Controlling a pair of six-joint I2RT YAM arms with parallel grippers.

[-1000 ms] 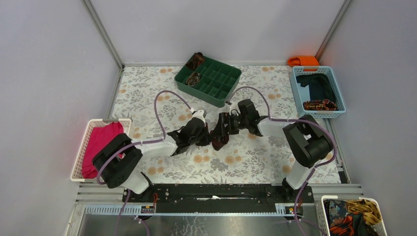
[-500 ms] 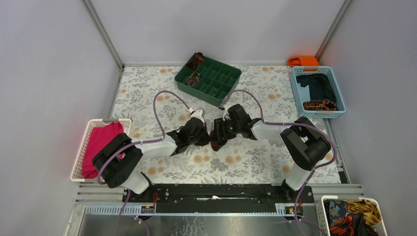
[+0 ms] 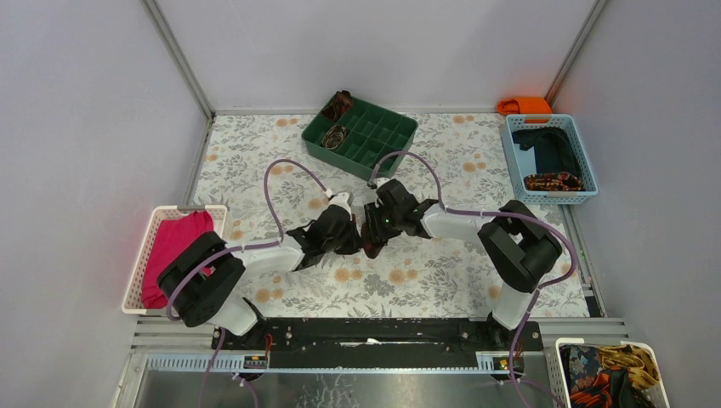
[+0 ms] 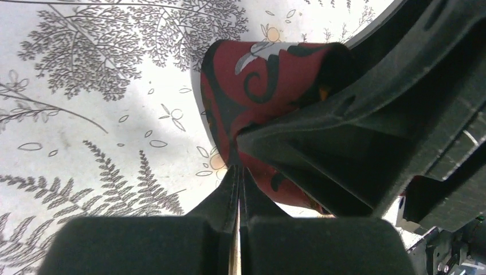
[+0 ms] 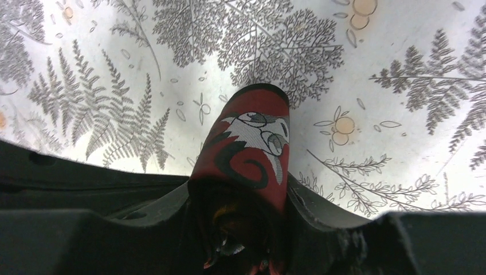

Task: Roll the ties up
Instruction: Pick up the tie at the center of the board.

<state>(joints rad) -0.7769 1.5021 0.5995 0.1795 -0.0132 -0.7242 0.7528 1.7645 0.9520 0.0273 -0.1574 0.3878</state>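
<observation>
Left claw (image 4: 238, 172): flat black fingers pressed together, pinching a fold of the tie's edge.
Right claw (image 5: 240, 229): fingers either side of the tie, closed on it.
Tie (image 5: 249, 152): smooth woven maroon cloth with black swirls and a grey patch, bunched between both claws above the fern-printed table (image 5: 367, 69).

Both arms reached in low over the middle of the table and met there, wrists angled toward each other. The left gripper (image 3: 355, 240) had its jaws pressed fully together on a tie (image 4: 252, 80). The right gripper (image 3: 371, 236), just beside it, had its fingers (image 5: 321, 223) either side of the same fabric
</observation>
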